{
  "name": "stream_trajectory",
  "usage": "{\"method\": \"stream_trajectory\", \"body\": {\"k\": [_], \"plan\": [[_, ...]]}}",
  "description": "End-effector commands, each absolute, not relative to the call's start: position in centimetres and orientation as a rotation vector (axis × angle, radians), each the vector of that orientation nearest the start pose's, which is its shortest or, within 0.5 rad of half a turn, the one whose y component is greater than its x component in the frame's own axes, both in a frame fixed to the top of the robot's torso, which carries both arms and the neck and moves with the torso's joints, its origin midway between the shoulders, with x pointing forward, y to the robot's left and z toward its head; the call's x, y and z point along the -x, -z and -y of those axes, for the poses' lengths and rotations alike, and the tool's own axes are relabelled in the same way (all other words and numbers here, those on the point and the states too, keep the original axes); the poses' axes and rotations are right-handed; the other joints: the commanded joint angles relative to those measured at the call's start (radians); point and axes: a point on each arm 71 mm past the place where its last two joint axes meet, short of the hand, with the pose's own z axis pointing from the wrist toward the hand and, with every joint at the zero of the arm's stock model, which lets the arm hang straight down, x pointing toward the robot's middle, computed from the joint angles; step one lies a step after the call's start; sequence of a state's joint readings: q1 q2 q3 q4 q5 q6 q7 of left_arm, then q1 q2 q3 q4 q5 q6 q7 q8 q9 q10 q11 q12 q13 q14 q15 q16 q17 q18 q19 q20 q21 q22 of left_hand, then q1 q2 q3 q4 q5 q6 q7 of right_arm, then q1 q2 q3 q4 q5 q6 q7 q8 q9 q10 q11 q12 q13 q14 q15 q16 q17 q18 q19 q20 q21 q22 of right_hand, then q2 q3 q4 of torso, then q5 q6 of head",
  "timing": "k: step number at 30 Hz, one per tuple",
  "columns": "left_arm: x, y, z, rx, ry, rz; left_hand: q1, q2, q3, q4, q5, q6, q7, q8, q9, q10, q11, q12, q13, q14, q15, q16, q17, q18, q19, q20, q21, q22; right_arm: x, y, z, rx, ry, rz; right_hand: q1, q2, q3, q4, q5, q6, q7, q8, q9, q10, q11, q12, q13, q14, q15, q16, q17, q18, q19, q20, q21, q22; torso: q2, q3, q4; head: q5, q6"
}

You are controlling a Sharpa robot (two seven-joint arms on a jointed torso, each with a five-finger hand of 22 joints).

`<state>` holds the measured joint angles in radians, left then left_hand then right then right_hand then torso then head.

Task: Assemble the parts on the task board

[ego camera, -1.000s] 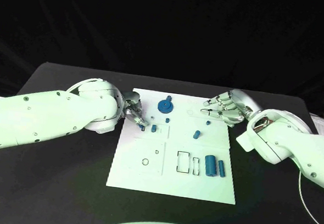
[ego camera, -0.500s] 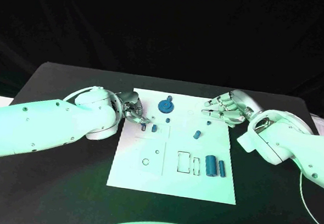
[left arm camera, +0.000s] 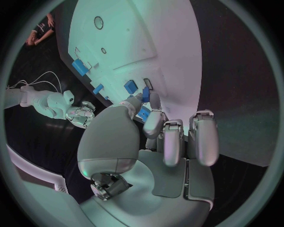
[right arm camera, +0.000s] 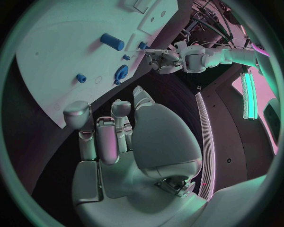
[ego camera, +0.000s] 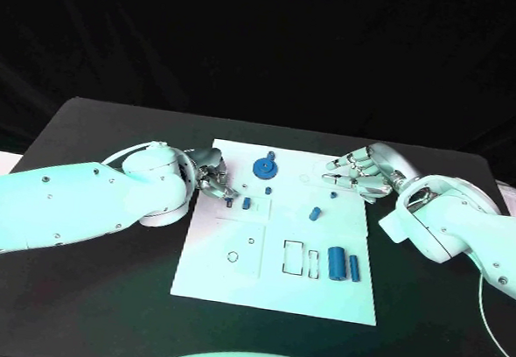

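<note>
Our left hand (ego camera: pixel 211 180) pinches a small blue part (left arm camera: pixel 144 96) over the board's (ego camera: pixel 274 277) left edge; its axis is unclear. Our right hand (ego camera: pixel 358 175) hangs released.

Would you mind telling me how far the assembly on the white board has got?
A round blue gear appears seated at the far end of the white task board, so one part looks placed. The left hand is working with its fingertips at a small blue piece near the board's left edge. The right hand hovers holding nothing. Two blue cylinders lie beside empty rectangular slots, still unplaced.
</note>
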<state>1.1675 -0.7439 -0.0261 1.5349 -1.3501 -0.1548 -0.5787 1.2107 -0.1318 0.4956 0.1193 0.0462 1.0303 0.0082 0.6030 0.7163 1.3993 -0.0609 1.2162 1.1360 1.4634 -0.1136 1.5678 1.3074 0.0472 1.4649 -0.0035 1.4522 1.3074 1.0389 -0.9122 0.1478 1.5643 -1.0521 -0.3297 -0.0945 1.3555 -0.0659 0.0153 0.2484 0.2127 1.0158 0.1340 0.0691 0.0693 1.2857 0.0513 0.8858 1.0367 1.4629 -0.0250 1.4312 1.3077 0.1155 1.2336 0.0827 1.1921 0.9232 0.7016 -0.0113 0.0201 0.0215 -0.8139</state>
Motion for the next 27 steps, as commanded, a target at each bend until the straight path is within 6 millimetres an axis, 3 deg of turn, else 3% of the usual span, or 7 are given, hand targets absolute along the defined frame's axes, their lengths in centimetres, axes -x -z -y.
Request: {"method": "stream_trajectory", "body": {"k": [1, 27], "plan": [[-48.00, 21.78, -16.90, 0.045, 0.353, -2.017, 0.024, 0.004, 0.068, -0.069, 0.003, 0.001, -0.008, -0.004, -0.002, 0.003, -0.004, 0.006, 0.002, 0.107, 0.003, 0.003, 0.263, -0.015, 0.051, 0.006, 0.001, 0.169, -47.55, 19.38, 23.04, -0.368, -0.874, -1.730, 0.000, 0.009, -0.005, -0.002, 0.005, -0.004, 0.002, -0.001, 0.000, -0.006, -0.003, -0.001, -0.001, 0.061, 0.001, -0.003, 0.055, 0.010, -0.007, 0.002, -0.006, -0.001, 0.000, 0.0000, -0.0005, 0.000, -0.002], [-48.04, 22.23, -16.50, -0.054, 0.367, -2.054, 0.024, -0.003, 0.065, -0.068, 0.002, 0.004, -0.009, -0.005, -0.003, 0.005, -0.004, 0.009, 0.005, 0.107, 0.003, 0.003, 0.263, -0.014, 0.051, 0.005, 0.000, 0.169, -47.51, 19.49, 23.00, -0.368, -0.877, -1.734, 0.001, 0.010, -0.007, -0.001, 0.006, -0.004, 0.002, -0.001, 0.001, -0.006, -0.003, 0.001, 0.000, 0.061, 0.001, -0.004, 0.054, 0.010, -0.007, 0.002, -0.006, -0.001, 0.000, 0.0005, -0.0006, 0.002, -0.009]]}}
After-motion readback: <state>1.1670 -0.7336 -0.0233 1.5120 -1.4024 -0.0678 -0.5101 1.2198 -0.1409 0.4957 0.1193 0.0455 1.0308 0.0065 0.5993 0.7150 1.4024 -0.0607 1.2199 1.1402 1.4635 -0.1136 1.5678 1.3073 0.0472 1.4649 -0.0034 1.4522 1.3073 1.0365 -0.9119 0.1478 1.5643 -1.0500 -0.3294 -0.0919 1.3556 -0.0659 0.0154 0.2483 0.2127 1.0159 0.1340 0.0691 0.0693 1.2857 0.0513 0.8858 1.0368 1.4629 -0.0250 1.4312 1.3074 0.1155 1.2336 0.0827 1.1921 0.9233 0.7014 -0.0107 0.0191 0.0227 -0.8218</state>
